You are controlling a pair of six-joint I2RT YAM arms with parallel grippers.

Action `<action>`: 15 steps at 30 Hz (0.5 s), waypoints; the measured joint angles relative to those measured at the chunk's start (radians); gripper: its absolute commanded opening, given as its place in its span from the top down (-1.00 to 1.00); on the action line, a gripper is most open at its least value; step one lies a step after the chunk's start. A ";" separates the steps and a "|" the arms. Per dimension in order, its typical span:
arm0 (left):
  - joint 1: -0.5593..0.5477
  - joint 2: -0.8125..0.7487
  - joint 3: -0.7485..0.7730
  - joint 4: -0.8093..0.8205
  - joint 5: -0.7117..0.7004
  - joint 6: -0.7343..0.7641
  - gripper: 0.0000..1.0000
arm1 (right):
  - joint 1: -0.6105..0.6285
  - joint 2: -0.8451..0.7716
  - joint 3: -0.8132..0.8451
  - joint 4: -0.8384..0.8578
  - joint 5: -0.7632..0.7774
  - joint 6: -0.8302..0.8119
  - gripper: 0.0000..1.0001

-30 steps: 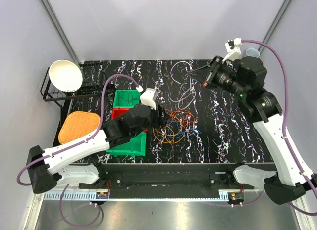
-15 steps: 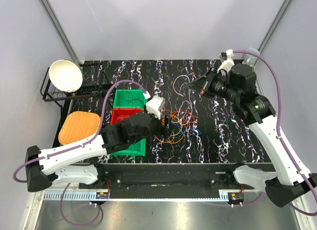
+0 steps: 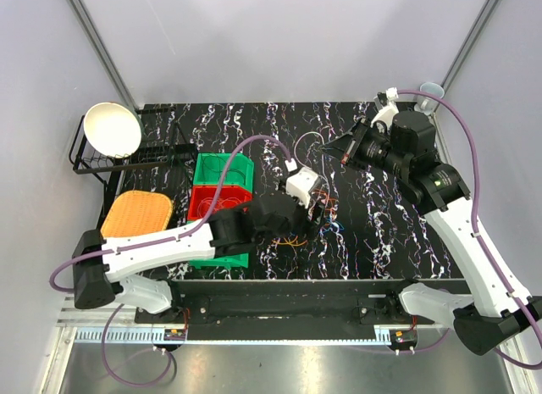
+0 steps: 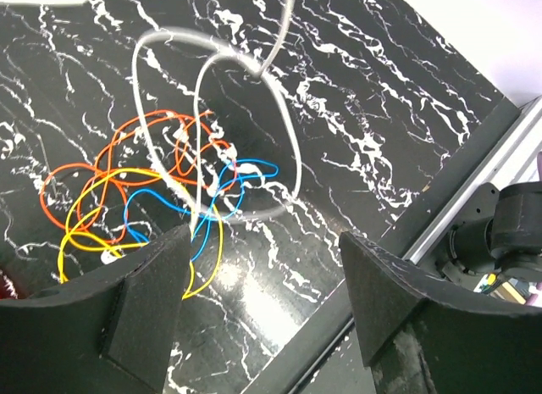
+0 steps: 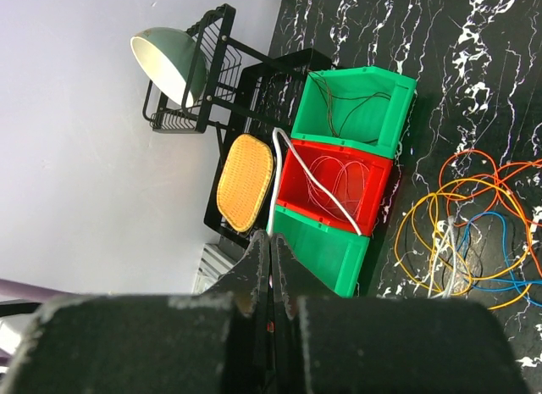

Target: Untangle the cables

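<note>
The cables (image 3: pixel 294 238) lie tangled mid-table: orange, yellow, red and blue loops, also in the left wrist view (image 4: pixel 152 182) and the right wrist view (image 5: pixel 474 233). My left gripper (image 3: pixel 315 209) is open and empty; it hovers over the tangle's near-right edge, and its fingers straddle bare table (image 4: pixel 264 241). My right gripper (image 3: pixel 329 147) is raised behind the tangle, shut (image 5: pixel 273 241) on a white cable (image 5: pixel 326 195). That cable hangs in loops down into the tangle (image 4: pixel 292 148).
Three stacked bins stand left of the tangle: green (image 3: pixel 224 168), red (image 3: pixel 212 199) with thin wires inside, and green (image 3: pixel 222 257). A black rack with a white bowl (image 3: pixel 112 129) and an orange mat (image 3: pixel 135 216) are at far left. A cup (image 3: pixel 432 91) is at back right.
My left arm has swung right from beside the bins to over the tangle. My right gripper has lowered slightly with the white cable in it.
</note>
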State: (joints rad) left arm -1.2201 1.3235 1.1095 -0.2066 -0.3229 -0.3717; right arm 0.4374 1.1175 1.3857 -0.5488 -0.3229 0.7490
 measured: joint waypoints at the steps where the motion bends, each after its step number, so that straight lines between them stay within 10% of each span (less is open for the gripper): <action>1: -0.002 0.008 0.008 0.001 -0.002 0.003 -0.47 | 0.000 0.000 0.000 0.000 0.000 0.002 1.00; 5: -0.005 0.043 0.042 0.030 -0.008 0.010 -0.33 | 0.000 0.000 0.000 -0.004 0.000 0.009 1.00; 15: -0.006 0.146 0.076 0.093 -0.039 0.007 1.00 | 0.000 -0.006 0.000 -0.029 0.013 0.016 1.00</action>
State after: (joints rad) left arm -1.2259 1.4693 1.1851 -0.1139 -0.3614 -0.3645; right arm 0.4374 1.1114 1.3861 -0.5781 -0.3103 0.7647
